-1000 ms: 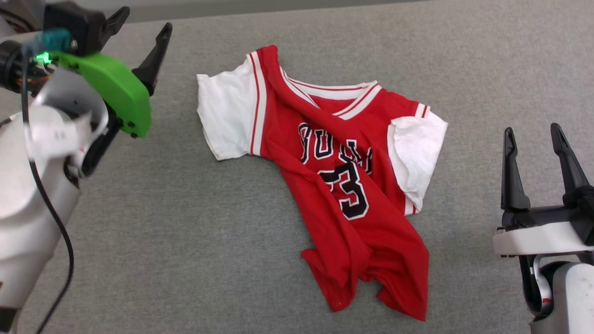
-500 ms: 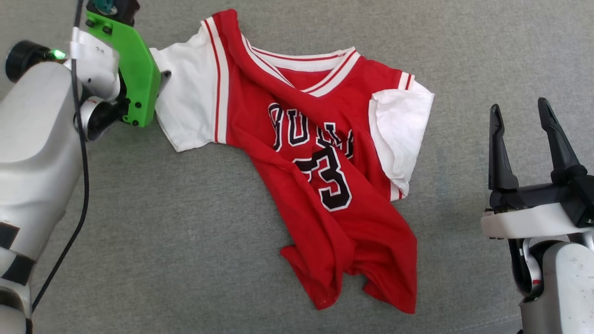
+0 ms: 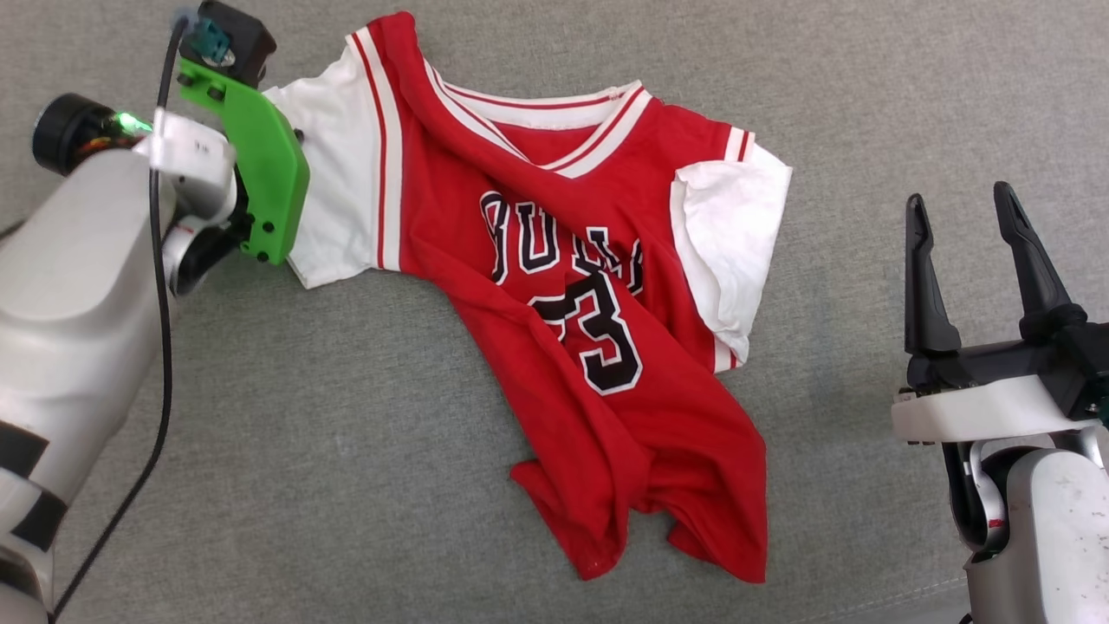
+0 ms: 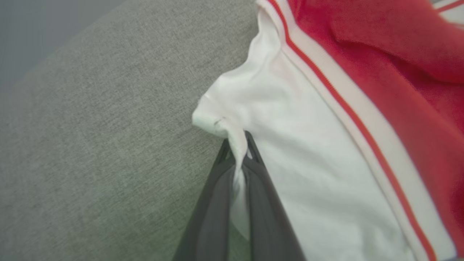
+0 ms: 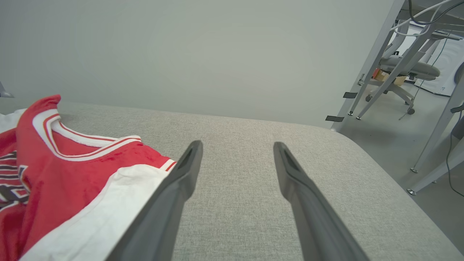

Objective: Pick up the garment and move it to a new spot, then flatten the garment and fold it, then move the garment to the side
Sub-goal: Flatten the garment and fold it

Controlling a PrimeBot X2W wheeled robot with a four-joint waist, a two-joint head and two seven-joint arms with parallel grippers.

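At the far left part of the worktop (image 3: 260, 451), my left gripper (image 4: 239, 145) is clamped on the garment (image 3: 554, 286). Both fingers (image 4: 214, 203) are pressed together, with a bunched fold of the white sleeve (image 3: 333, 199) pinched between them at the sleeve's outer corner. The garment lies crumpled and front up across the middle of the worktop. Its collar points toward the far edge. Its hem points toward the near edge and is twisted into folds. Black lettering and the number 3 (image 3: 606, 338) face up. The other white sleeve is folded partly over the red body. My right gripper (image 3: 960, 198) hovers near the right edge with jaws wide, holding nothing, apart from the garment.
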